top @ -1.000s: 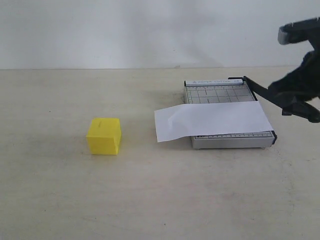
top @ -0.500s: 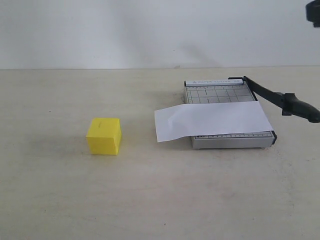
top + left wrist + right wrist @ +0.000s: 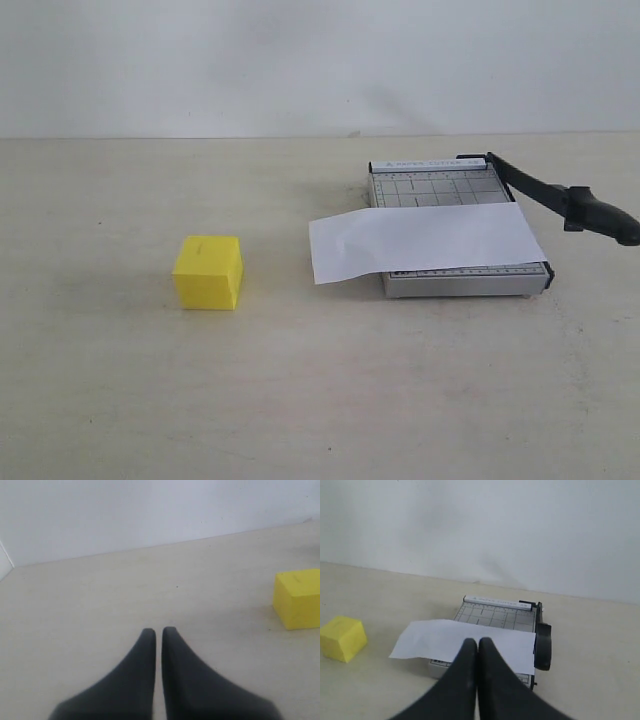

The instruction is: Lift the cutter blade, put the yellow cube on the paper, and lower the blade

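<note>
The yellow cube sits on the table left of the cutter, also seen in the left wrist view and the right wrist view. The white paper lies across the grey gridded cutter base, overhanging its left side. The cutter blade is raised at an angle along the base's right edge, its thick handle free. My left gripper is shut and empty over bare table, apart from the cube. My right gripper is shut and empty, back from the cutter. Neither arm shows in the exterior view.
A pale wall stands behind the table's far edge. Bare tabletop stretches in front of the cube and cutter.
My right gripper let go of the raised blade handle, pulled up and out of the exterior view to the right, and shut. The blade stays raised. Cube and paper are unmoved.
</note>
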You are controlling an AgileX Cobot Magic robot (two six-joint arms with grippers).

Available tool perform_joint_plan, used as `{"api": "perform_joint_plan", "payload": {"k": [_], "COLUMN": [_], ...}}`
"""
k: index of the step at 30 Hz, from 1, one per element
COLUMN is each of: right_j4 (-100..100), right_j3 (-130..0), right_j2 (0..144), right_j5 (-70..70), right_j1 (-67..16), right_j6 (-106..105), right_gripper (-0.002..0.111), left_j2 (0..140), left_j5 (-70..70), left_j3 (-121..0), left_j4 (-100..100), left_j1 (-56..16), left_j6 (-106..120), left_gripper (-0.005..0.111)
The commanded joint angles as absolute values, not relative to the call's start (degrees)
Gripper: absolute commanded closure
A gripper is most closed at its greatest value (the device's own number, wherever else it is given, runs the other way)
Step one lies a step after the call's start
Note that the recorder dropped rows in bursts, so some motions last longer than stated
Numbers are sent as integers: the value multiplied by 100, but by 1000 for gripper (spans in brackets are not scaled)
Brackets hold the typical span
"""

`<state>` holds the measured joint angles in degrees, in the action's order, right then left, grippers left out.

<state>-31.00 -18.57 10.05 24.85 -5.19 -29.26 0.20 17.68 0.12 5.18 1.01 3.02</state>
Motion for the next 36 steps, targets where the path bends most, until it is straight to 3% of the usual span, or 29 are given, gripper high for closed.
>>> {"api": "perform_joint_plan", "payload": {"k": [1, 20, 27, 36], "right_j4": [-3101, -3101, -2841, -2035], "right_j3": [-1800, -1676, -739, -103], "right_j2": [445, 254, 254, 254], "right_j5": [2421, 2322, 732, 485], "right_j1": [-516, -516, -516, -516], "right_j6": [-2782, -2767, -2403, -1267], "right_gripper": [108, 108, 108, 108], "left_j2": [0, 0, 0, 0], "left_j5": [1690, 1690, 1690, 1690], "left_j3": [0, 0, 0, 0], "left_j4": [500, 500, 500, 500], "left_j1": [112, 112, 112, 112], "left_j6": [267, 267, 267, 267], "left_gripper": [102, 102, 102, 102]}}
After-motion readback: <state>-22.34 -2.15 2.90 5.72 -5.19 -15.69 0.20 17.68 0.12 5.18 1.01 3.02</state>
